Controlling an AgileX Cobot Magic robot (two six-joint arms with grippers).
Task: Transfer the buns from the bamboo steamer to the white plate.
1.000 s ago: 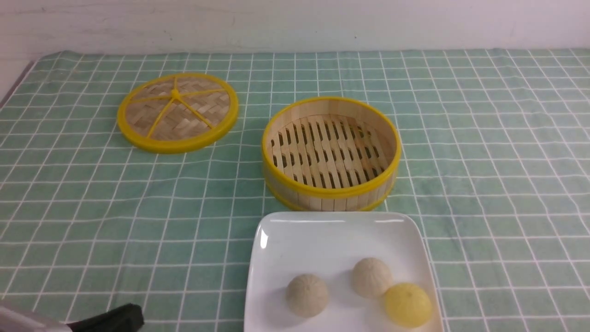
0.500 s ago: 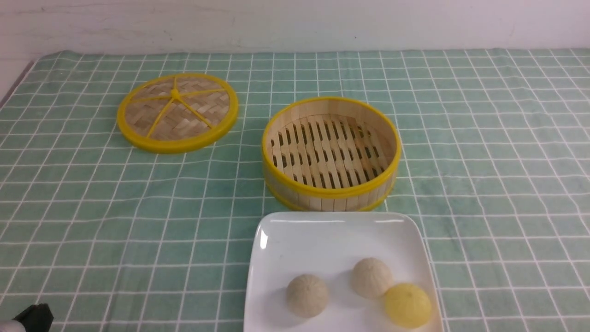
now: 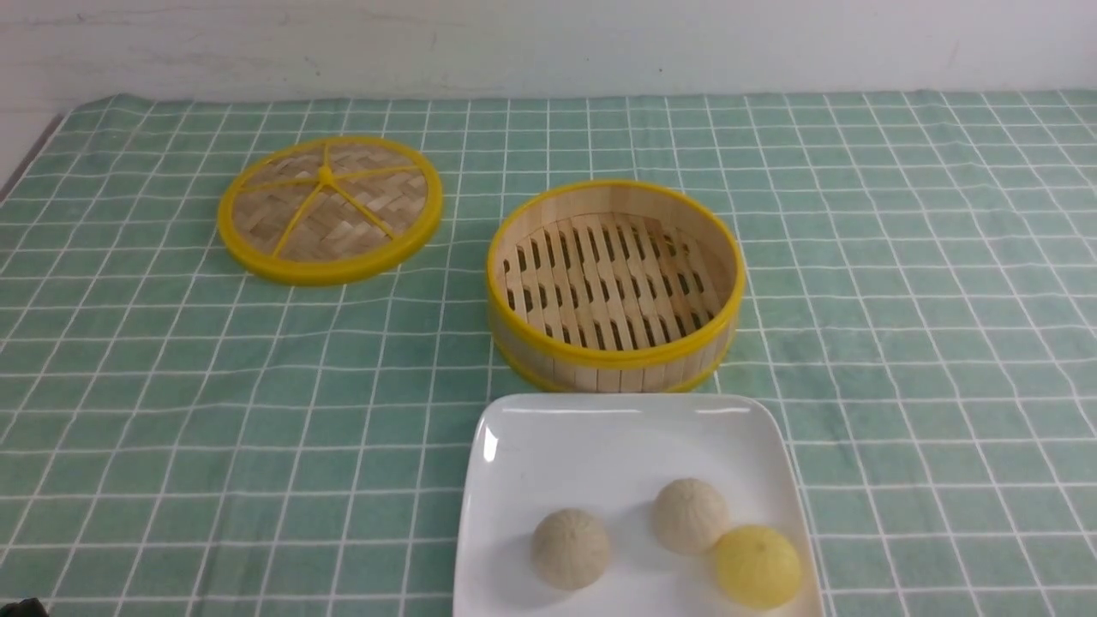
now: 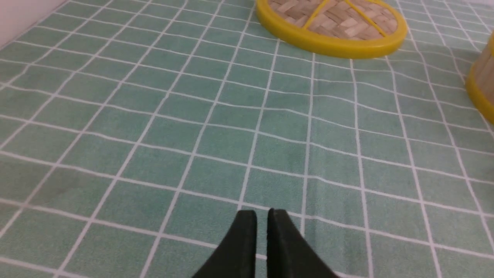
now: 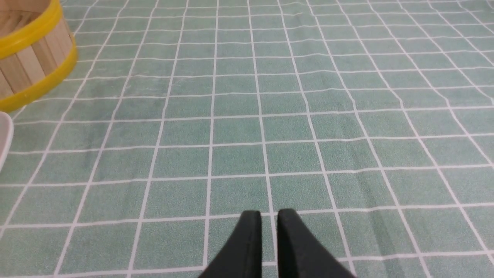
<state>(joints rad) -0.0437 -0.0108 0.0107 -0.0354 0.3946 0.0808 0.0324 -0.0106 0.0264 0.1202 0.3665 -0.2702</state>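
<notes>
Left gripper (image 4: 261,216) and right gripper (image 5: 269,218): jaws together, holding nothing, over cloth; both buns (image 3: 571,548) (image 3: 691,515) on white plate (image 3: 548,454) beside yellow bun (image 3: 758,566); bamboo steamer (image 3: 615,351) bare.

Plate (image 3: 548,437) runs off the front view's near edge — only a sliver (image 5: 3,135) in the right wrist view; steamer (image 4: 482,85) clipped in both wrist views.

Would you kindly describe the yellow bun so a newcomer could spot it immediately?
Find the white plate just in front of the bamboo steamer. Three buns sit along its near edge; yours, the yellow bun, is rightmost, touching a beige one. It alone is bright yellow.
</notes>
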